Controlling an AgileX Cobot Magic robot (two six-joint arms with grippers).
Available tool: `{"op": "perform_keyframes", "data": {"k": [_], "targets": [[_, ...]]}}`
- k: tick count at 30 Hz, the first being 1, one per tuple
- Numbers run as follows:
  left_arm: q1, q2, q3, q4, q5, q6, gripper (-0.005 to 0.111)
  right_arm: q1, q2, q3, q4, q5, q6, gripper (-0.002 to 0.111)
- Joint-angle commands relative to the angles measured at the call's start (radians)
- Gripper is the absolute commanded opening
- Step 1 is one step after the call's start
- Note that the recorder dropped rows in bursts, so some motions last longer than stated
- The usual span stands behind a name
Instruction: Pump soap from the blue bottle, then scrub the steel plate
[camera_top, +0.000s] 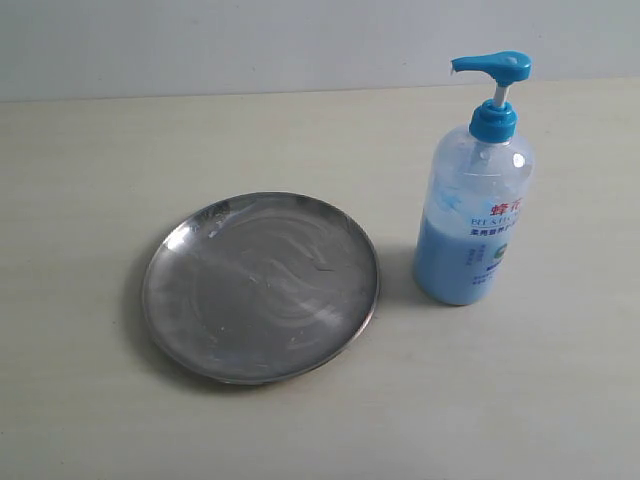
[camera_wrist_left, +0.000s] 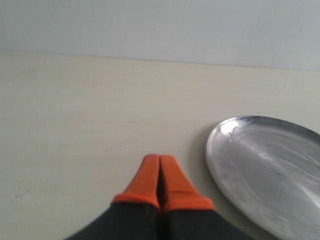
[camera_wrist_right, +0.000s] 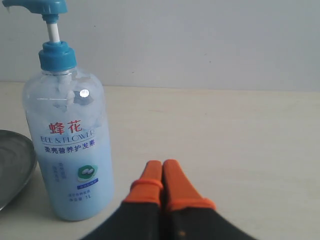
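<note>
Pale cream tabletop (camera_top: 90, 150) with a faint grain runs back to a plain grey-white wall (camera_top: 200, 40). The steel plate (camera_top: 262, 288) is round, shallow and shiny, with a low raised rim and dull swirly smears across its face. The blue bottle (camera_top: 472, 210) is tall clear plastic and stands upright. It has a blue pump head (camera_top: 495, 66) and collar, light blue liquid in its lower part, and a label (camera_wrist_right: 67, 137) printed in red-orange and blue. The orange-tipped left gripper (camera_wrist_left: 159, 162) is closed on nothing, and the plate lies near it, ahead and off to one side. The right gripper (camera_wrist_right: 162, 167) is likewise closed and empty. The bottle stands close ahead of it, toward the plate.
</note>
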Motion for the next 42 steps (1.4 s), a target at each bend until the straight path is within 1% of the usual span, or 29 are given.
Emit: {"op": "perform_keyframes", "data": {"k": [1,6,9,21,42], "targets": [[0.004,-0.006,0.001,0.000,-0.006,-0.003,0.000,-0.003,-0.006,0.005,-0.002,-0.007,0.000,0.000],[0.004,-0.006,0.001,0.000,-0.006,-0.003,0.000,-0.003,0.030,0.005,-0.002,-0.002,0.000,0.000],[0.004,-0.006,0.001,0.000,-0.006,-0.003,0.000,-0.003,0.064,-0.029,-0.002,0.006,0.000,0.000],[0.004,-0.006,0.001,0.000,-0.006,-0.003,0.000,-0.003,0.215,-0.215,-0.002,0.011,0.000,0.000],[0.004,-0.006,0.001,0.000,-0.006,-0.003,0.000,-0.003,0.569,-0.571,-0.002,0.009,0.000,0.000]]}}
